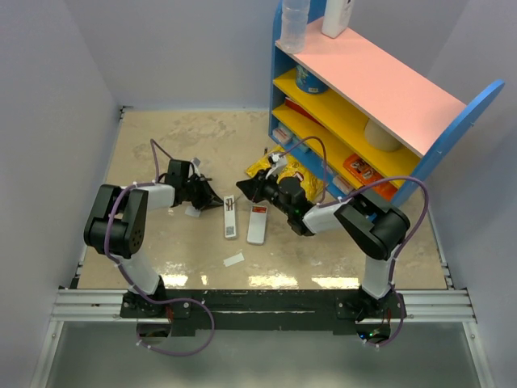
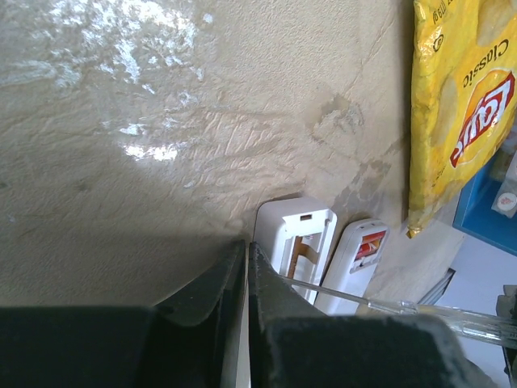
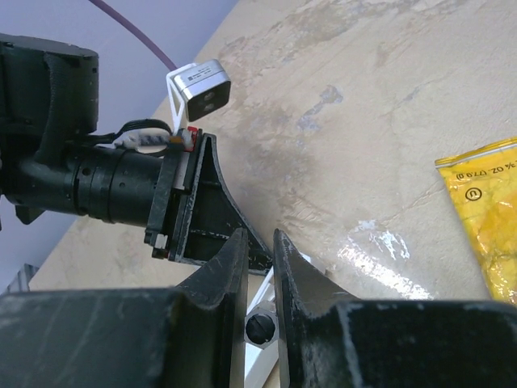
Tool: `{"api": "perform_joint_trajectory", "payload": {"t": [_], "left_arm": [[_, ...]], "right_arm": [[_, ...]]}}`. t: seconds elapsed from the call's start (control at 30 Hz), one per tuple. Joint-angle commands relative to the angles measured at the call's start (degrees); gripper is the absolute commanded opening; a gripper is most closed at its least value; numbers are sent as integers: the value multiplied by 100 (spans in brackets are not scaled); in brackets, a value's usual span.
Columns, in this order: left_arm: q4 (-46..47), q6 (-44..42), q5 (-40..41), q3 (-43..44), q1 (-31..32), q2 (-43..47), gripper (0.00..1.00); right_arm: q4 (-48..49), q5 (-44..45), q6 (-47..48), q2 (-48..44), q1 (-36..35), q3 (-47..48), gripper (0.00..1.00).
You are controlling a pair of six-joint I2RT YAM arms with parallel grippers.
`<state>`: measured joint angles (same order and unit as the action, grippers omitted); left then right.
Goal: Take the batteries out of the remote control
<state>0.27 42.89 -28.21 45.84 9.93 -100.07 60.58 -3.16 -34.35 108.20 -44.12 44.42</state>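
Note:
The white remote control (image 1: 257, 228) (image 2: 355, 259) lies back up at the table's middle, its compartment uncovered. The red batteries (image 1: 260, 209) (image 2: 370, 245) sit inside at its far end. My left gripper (image 1: 218, 201) (image 2: 246, 246) is shut, just left of a narrower white bar (image 1: 230, 217) (image 2: 295, 238). A pale strip shows in its slit; I cannot tell if it is held. My right gripper (image 1: 241, 186) (image 3: 258, 238) is shut on a thin clear stick (image 2: 388, 305) (image 3: 260, 327). The stick's tip reaches across the bar toward the left fingers.
A yellow chips bag (image 1: 283, 174) (image 2: 452, 105) (image 3: 485, 218) lies behind the right gripper. The blue shelf unit (image 1: 388, 89) fills the back right. White scraps lie near the front (image 1: 233, 260) and under the left gripper (image 1: 192, 212).

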Motion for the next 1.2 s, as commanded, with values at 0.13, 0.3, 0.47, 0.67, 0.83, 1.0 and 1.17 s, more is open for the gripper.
{"api": "perform_joint_trajectory", "payload": {"t": [0.13, 0.3, 0.47, 0.67, 0.83, 1.0, 1.17], "left_arm": [[-387, -70, -159, -6, 228, 23, 12], [-748, -150, 78, 188, 211, 76, 12], [-1038, -246, 219, 425, 167, 172, 13], [-1372, -343, 456, 847, -350, 786, 13], [-1486, -413, 746, 1128, -993, 1218, 15], [-1522, -519, 773, 1208, -1169, 1403, 18], [-1232, -502, 326, 953, -1161, 1394, 19]], "right_arm": [[-2559, -440, 235, -124, -343, 487, 0], [-3181, -396, 507, -431, -326, 874, 0], [-3613, -361, 745, -677, -211, 1208, 0], [-3808, -309, 929, -1073, -18, 1446, 0], [-3387, 236, 1815, -389, 88, 2604, 0], [-3903, 553, 3205, 841, 184, 4553, 0], [-3922, 983, 4409, 1562, 219, 5453, 0]]}}
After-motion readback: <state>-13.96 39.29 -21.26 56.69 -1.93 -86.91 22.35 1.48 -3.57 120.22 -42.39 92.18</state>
